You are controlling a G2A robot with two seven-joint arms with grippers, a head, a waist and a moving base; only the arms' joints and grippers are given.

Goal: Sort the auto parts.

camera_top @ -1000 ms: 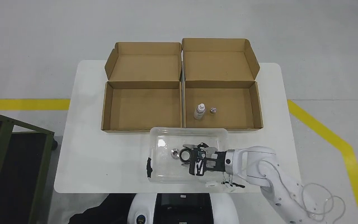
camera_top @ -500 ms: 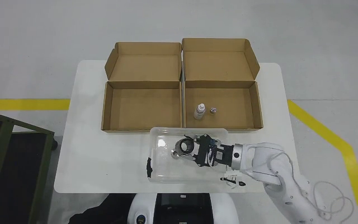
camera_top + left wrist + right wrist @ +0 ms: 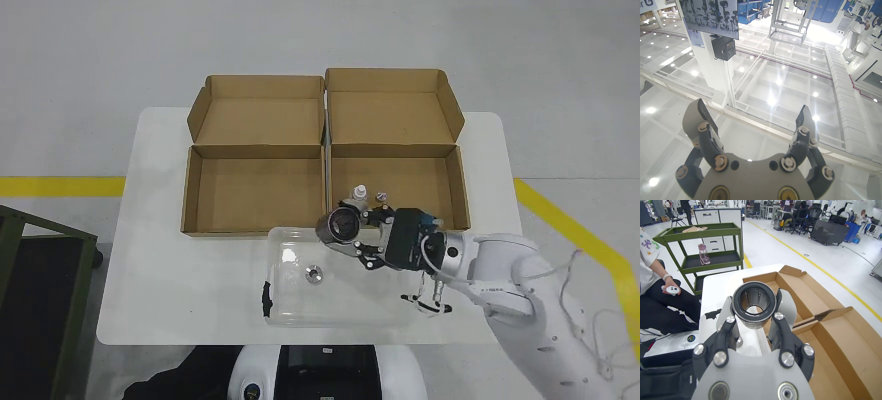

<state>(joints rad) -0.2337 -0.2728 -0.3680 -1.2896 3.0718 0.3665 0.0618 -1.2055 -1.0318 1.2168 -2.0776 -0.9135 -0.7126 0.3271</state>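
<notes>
My right gripper (image 3: 350, 227) (image 3: 755, 306) is shut on a metal cylindrical bearing (image 3: 342, 223) (image 3: 754, 307), hollow with a black rim. It hangs above the far edge of the clear plastic bin (image 3: 390, 236), close to the front wall between the two cardboard boxes. A small round metal part (image 3: 313, 272) lies in the bin. In the right box (image 3: 445, 195) stand a small white bottle-shaped part (image 3: 357, 198) and a tiny part (image 3: 381, 196). The left box (image 3: 255, 190) holds nothing. My left gripper (image 3: 753, 115) points up at the ceiling, open and holding nothing.
A black scrap (image 3: 266, 297) sits at the bin's left edge, and a small dark piece (image 3: 418, 299) hangs from the right arm. A green cart (image 3: 702, 245) stands beyond the table's left side.
The right gripper has lifted the bearing out of the bin and carried it back toward the boxes. The small round part stayed in the bin.
</notes>
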